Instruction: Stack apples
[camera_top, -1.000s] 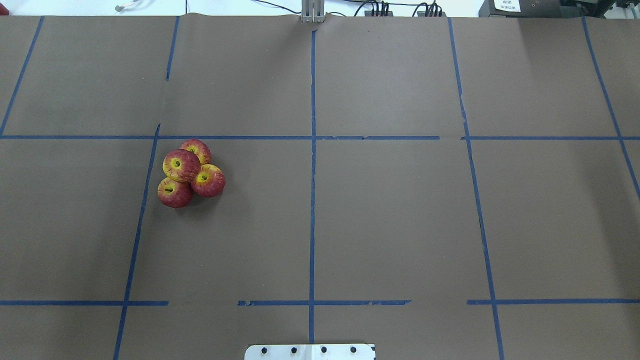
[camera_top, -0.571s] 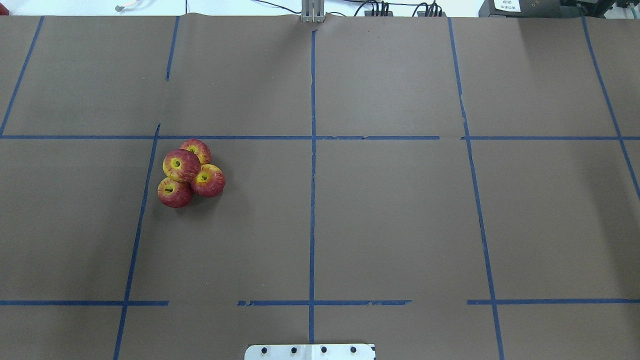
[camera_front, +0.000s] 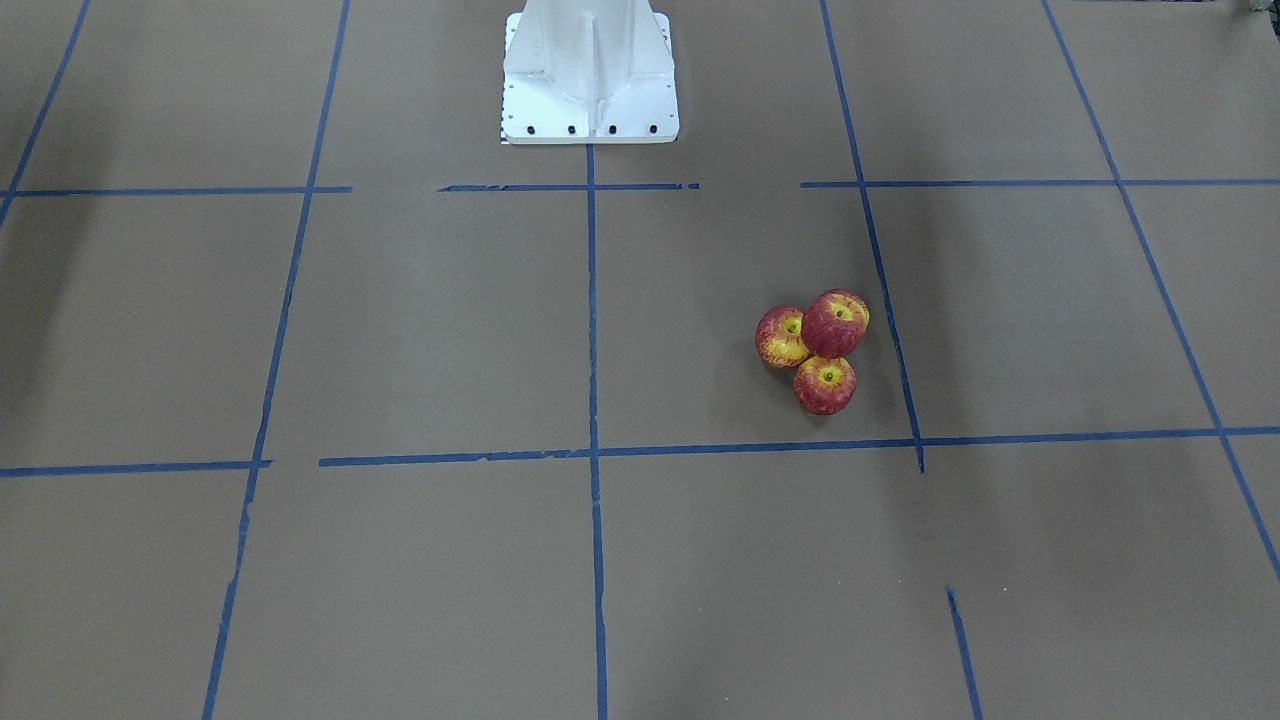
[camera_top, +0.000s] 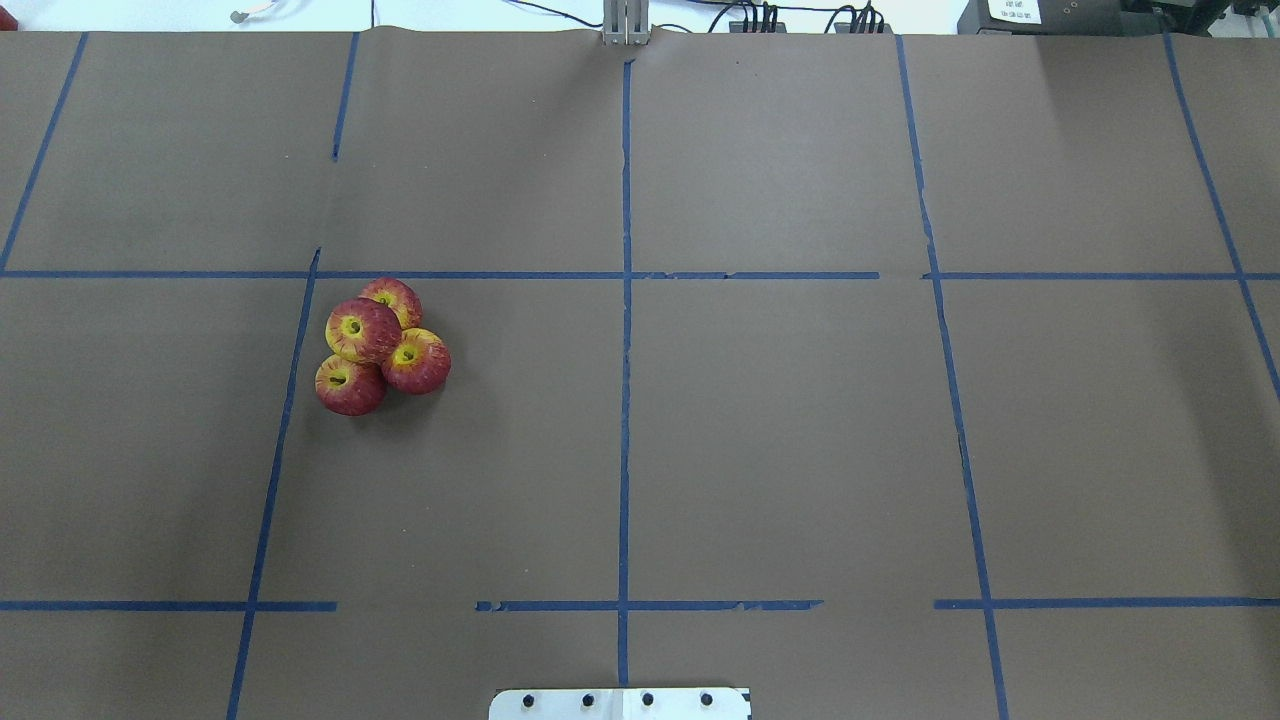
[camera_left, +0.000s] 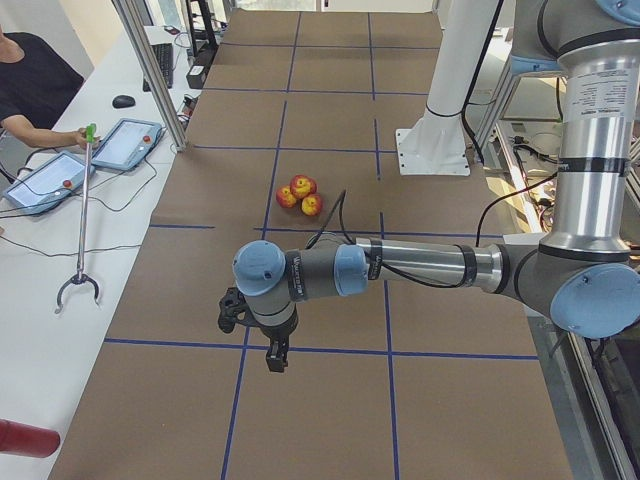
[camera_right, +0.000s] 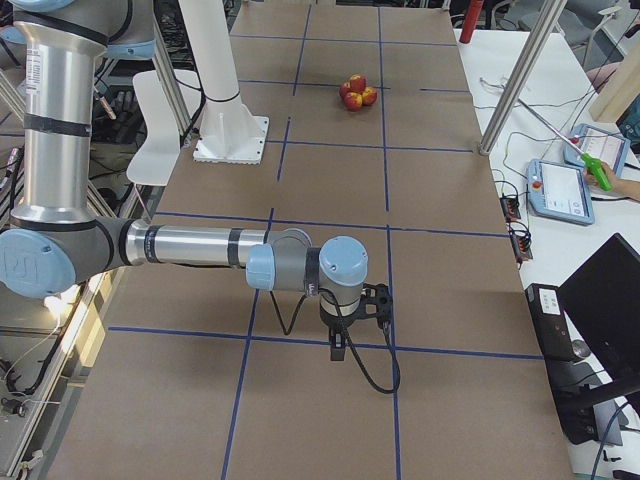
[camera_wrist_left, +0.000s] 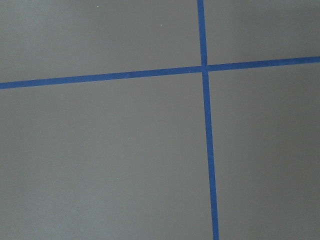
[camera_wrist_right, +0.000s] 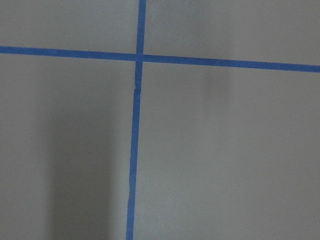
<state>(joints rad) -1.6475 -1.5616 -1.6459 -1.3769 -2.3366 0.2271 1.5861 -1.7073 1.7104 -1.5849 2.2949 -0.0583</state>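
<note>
Four apples (camera_top: 364, 332) sit clustered on the robot's left half of the table (camera_top: 800, 450), one resting atop three; the front-facing view hides the fourth. The left gripper (camera_left: 275, 358) and right gripper (camera_right: 338, 347) appear only in the side views, so I cannot tell how their jaws stand.

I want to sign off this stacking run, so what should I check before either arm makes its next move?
1. Top apple sits on the three base apples: ok.
2. All four apples show in the overhead view: ok.
3. Left gripper is well apart from the apples: ok.
4. Right gripper is well apart from the apples: ok.
5. Jaws of either gripper open or shut: cannot tell, as they show only in the side views.
</note>
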